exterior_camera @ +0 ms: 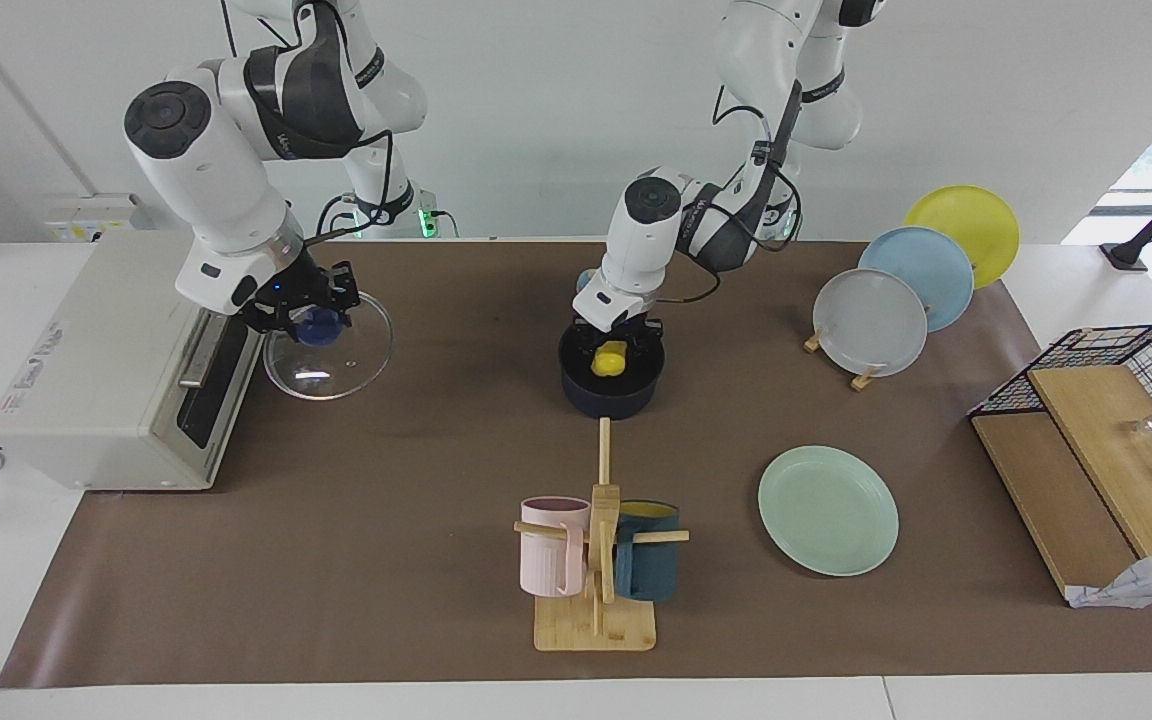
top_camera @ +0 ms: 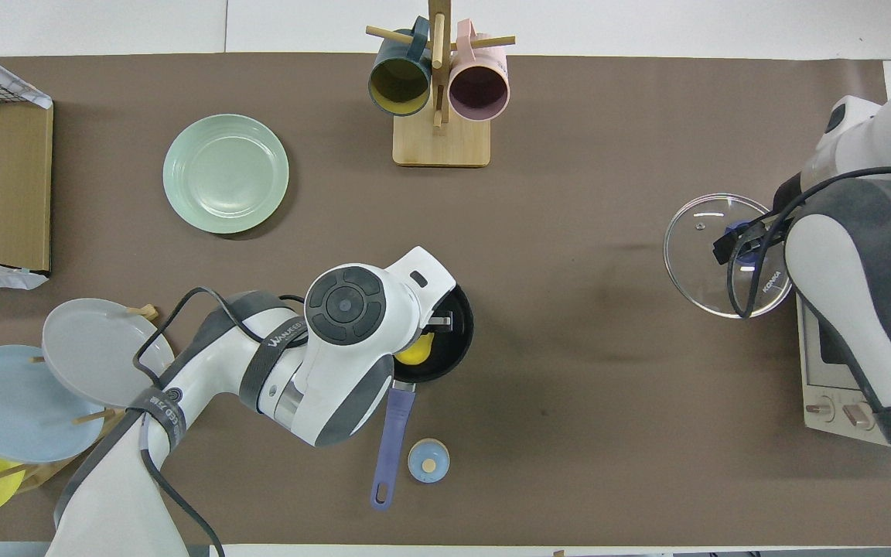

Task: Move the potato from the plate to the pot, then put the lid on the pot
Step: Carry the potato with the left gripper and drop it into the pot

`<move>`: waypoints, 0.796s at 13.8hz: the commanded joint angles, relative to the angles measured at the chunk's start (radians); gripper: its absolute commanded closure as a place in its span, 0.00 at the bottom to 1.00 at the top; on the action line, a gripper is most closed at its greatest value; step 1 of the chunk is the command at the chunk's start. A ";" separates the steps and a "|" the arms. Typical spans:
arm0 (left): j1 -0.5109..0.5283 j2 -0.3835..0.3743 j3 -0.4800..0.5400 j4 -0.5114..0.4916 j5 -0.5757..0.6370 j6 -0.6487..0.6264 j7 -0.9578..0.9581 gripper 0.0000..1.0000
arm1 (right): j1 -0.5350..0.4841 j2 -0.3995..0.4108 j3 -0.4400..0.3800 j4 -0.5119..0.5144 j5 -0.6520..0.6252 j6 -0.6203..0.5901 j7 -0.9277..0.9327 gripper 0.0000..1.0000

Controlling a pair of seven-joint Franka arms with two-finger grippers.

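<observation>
The yellow potato [exterior_camera: 611,360] lies inside the dark blue pot [exterior_camera: 606,402] in the middle of the table; it also shows in the overhead view [top_camera: 414,350]. My left gripper [exterior_camera: 617,343] hangs low over the pot's mouth, closed on the potato. The pot's handle [top_camera: 390,449] points toward the robots. The mint-green plate [exterior_camera: 828,510] is bare, farther from the robots, toward the left arm's end. The glass lid [exterior_camera: 328,352] is held up beside the oven at the right arm's end. My right gripper [exterior_camera: 314,318] is shut on its blue knob.
A mug rack [exterior_camera: 596,560] with a pink and a teal mug stands farther out than the pot. A white toaster oven [exterior_camera: 106,380] is beside the lid. Upright plates [exterior_camera: 921,290], a wire basket and wooden boards [exterior_camera: 1086,450] fill the left arm's end. A small bell [top_camera: 428,460] sits by the handle.
</observation>
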 commanded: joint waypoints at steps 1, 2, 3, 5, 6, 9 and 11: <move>-0.030 0.017 0.018 -0.017 0.054 0.041 -0.059 1.00 | 0.005 -0.002 0.006 -0.003 0.000 -0.004 0.033 1.00; -0.030 0.017 0.018 -0.017 0.054 0.041 -0.059 1.00 | 0.004 -0.003 0.006 -0.003 0.000 -0.006 0.035 1.00; -0.032 0.017 0.019 -0.017 0.056 0.038 -0.058 1.00 | 0.004 -0.003 0.006 -0.004 -0.002 -0.009 0.035 1.00; -0.039 0.017 0.019 -0.015 0.070 0.031 -0.056 0.89 | 0.004 -0.003 0.006 -0.004 0.000 -0.007 0.035 1.00; -0.039 0.016 0.019 -0.014 0.074 0.028 -0.056 0.35 | 0.004 -0.003 0.006 -0.004 0.000 -0.004 0.035 1.00; -0.026 -0.035 0.022 0.017 0.076 -0.043 -0.047 0.00 | 0.004 -0.002 0.008 -0.004 0.003 0.005 0.056 1.00; 0.017 -0.088 0.022 0.099 0.076 -0.186 -0.042 0.00 | 0.007 -0.003 0.008 -0.004 0.004 0.007 0.064 1.00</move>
